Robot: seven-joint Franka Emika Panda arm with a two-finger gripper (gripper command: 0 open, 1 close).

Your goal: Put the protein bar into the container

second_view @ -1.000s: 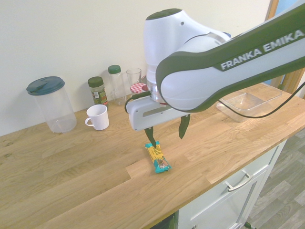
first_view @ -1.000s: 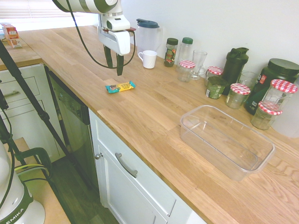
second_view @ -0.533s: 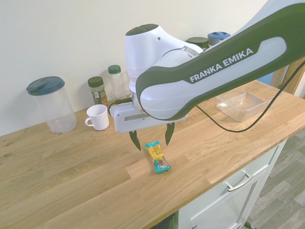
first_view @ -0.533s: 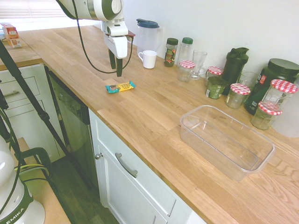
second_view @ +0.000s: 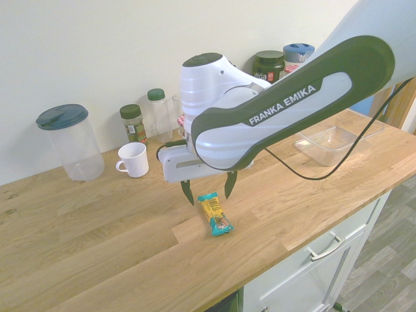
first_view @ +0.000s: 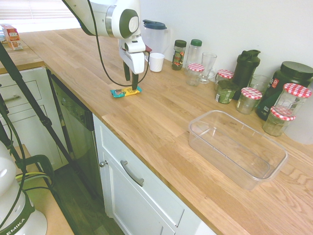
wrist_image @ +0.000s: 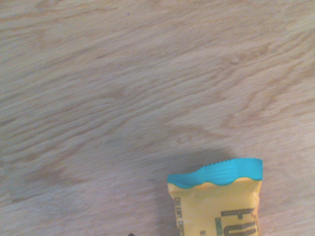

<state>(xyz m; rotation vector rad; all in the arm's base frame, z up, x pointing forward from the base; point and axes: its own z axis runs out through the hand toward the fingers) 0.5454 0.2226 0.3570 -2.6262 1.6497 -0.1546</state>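
Now the gripper (second_view: 208, 190) hangs with its fingers spread wide, just above the protein bar (second_view: 215, 214) lying flat on the counter (first_view: 161, 117). Seen from the first exterior view, the container (first_view: 238, 148) sits well apart at about four o'clock from the bar.

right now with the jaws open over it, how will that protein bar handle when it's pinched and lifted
The protein bar lies flat on the counter, so it shouldn't roll. Its glossy wrapper with crimped ends may be slippery and could crinkle. It looks small and probably light for the open gripper.
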